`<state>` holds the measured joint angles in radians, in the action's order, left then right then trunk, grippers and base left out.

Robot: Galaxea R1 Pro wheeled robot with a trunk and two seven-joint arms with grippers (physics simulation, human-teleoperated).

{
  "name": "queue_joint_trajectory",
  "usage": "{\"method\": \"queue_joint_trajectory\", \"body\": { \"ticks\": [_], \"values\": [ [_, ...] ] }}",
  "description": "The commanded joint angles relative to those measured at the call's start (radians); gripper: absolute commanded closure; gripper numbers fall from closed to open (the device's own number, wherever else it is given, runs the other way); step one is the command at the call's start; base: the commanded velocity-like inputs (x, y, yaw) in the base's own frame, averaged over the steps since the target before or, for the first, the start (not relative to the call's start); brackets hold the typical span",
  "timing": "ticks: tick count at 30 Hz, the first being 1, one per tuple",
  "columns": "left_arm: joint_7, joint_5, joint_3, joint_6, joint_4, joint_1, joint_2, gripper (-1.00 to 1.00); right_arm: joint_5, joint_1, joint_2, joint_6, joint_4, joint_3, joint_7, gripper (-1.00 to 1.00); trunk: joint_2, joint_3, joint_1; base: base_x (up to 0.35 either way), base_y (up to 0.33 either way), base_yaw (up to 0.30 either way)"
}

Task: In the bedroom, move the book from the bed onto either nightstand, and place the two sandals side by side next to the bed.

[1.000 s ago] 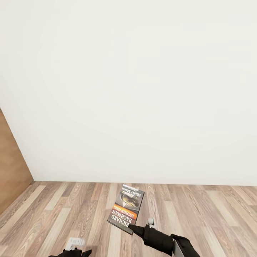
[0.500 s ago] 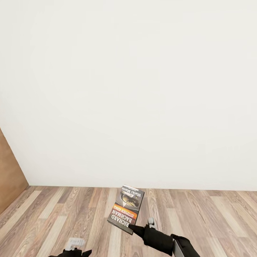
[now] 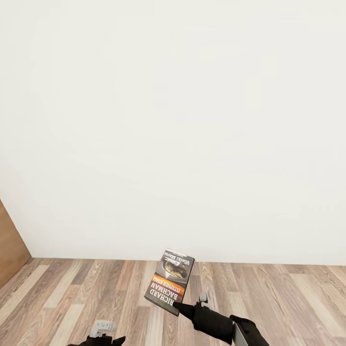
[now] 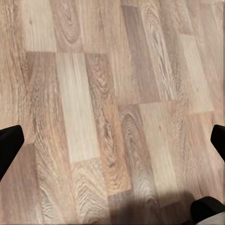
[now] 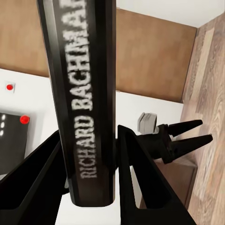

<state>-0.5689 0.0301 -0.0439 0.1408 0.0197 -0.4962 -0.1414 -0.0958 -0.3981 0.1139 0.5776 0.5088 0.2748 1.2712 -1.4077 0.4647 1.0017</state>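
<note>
Risk: book (image 3: 170,281) pinched only at lower corner, rest cantilevered out over wood floor (image 3: 72,293); jolt while base drives could swing or slip it loose. Right end effector (image 3: 180,307) clamped on book, fingers (image 5: 140,173) pressing both covers beside spine. Left end effector (image 3: 98,339) low, fingers apart, holding nothing. White wall (image 3: 173,120) ahead.
</note>
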Motion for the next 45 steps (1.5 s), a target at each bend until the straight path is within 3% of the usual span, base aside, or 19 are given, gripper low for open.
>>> {"method": "queue_joint_trajectory", "body": {
  "ticks": [1, 13, 21, 39, 45],
  "values": [
    [-0.005, 0.003, -0.004, 0.0, -0.001, -0.001, 0.001, -1.0, -0.001, -0.001, 0.001, 0.01, 0.001, 0.006, 0.004, 1.0, -0.001, 0.001, 0.0, 0.252, 0.0, 0.0],
    [-0.005, 0.003, -0.004, 0.0, -0.001, -0.001, 0.002, -1.0, 0.001, -0.001, 0.001, 0.01, 0.001, 0.006, 0.004, 1.0, -0.001, 0.001, 0.0, 0.241, 0.0, -0.01],
    [-0.005, 0.004, -0.004, 0.0, -0.001, -0.001, 0.002, -1.0, 0.0, -0.001, 0.001, 0.01, 0.001, 0.006, 0.004, 1.0, -0.001, 0.001, 0.0, 0.204, 0.0, -0.203],
    [-0.005, 0.006, -0.006, 0.0, 0.0, -0.001, 0.001, -1.0, 0.0, -0.001, 0.001, 0.01, -0.001, 0.006, 0.003, 1.0, -0.001, 0.001, 0.0, 0.076, 0.0, -0.012],
    [-0.005, 0.009, -0.005, 0.004, 0.002, -0.001, 0.008, -1.0, 0.001, -0.001, 0.001, 0.008, -0.068, 0.006, 0.002, 1.0, -0.001, 0.001, 0.0, 0.317, 0.0, 0.0]
  ]
}}
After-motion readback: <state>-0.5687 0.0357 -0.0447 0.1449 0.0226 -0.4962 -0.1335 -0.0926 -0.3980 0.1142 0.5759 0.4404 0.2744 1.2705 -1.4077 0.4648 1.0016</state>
